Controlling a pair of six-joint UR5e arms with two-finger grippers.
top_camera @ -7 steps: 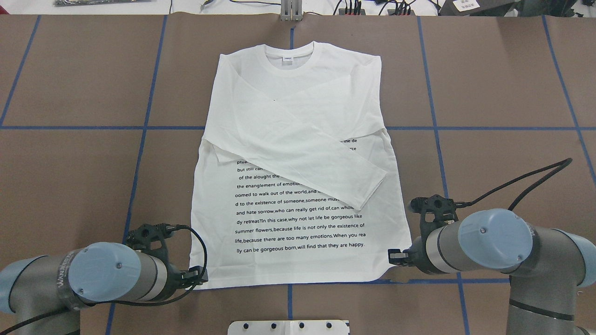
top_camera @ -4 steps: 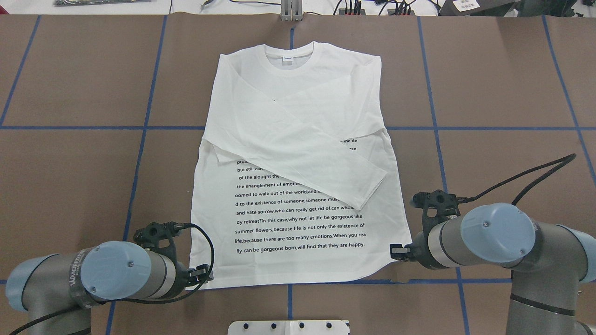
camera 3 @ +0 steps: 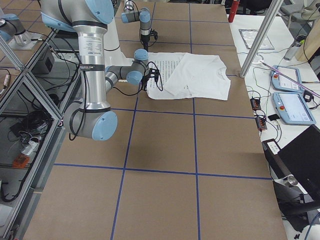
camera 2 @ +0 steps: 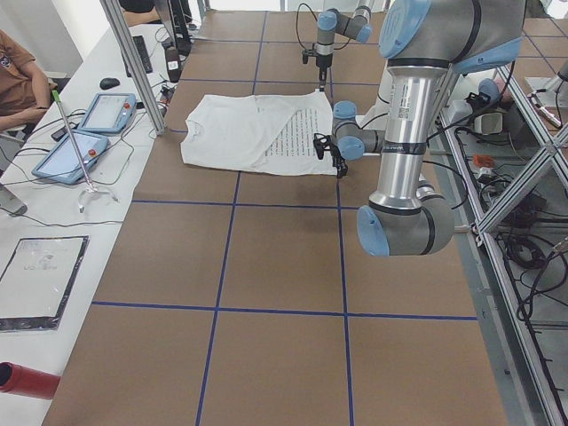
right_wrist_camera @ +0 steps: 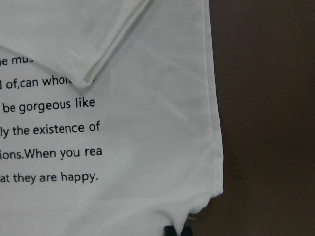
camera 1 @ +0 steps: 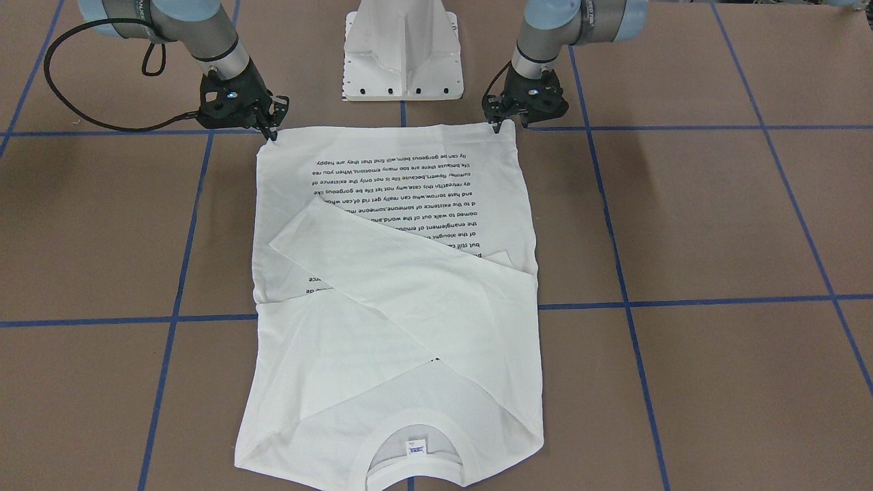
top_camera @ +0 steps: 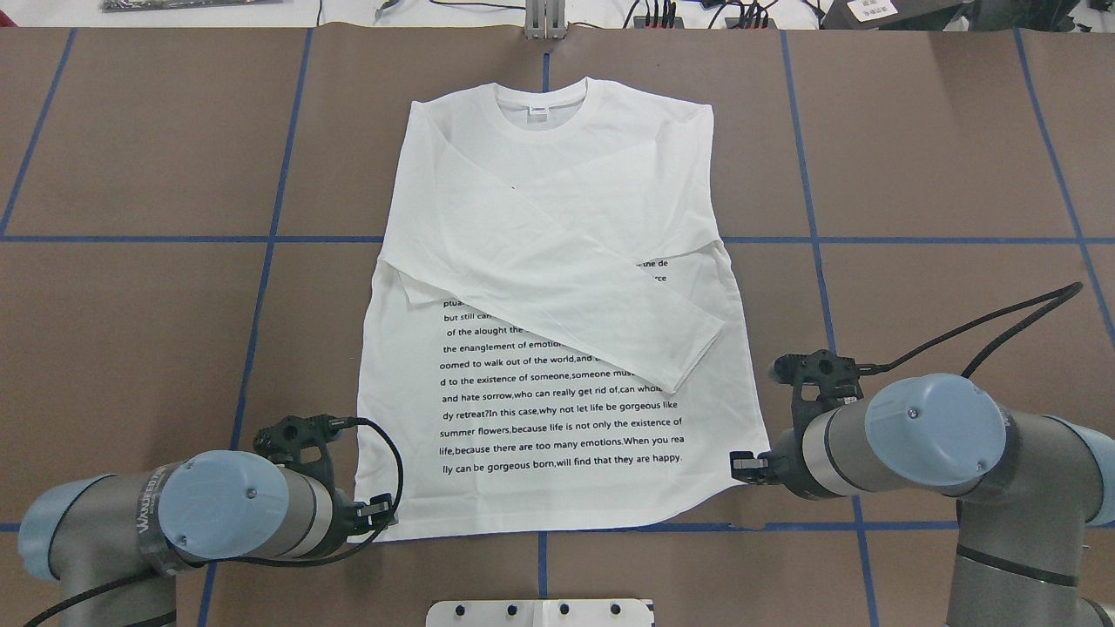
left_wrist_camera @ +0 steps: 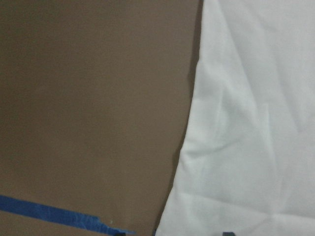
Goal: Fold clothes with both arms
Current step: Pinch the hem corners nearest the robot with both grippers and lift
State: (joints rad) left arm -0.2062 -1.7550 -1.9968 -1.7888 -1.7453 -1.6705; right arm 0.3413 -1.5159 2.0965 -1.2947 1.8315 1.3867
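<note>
Thin, limp T-shirt [top_camera: 557, 218] on the tabletop [top_camera: 131, 348], best gripped at its hem corners: right claw [top_camera: 739, 466] pinches one corner, left claw [top_camera: 381, 512] closure indiscernible.

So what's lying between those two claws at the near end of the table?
The bottom edge of the white shirt runs from the left claw to the right claw, with printed text just beyond it. The overhead view shows it best.

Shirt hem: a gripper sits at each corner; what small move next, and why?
Probably close the left gripper on its corner, to grip the hem before lifting. The left gripper and right gripper each sit at a hem corner of the shirt; its sleeves already lie crossed over the chest.
</note>
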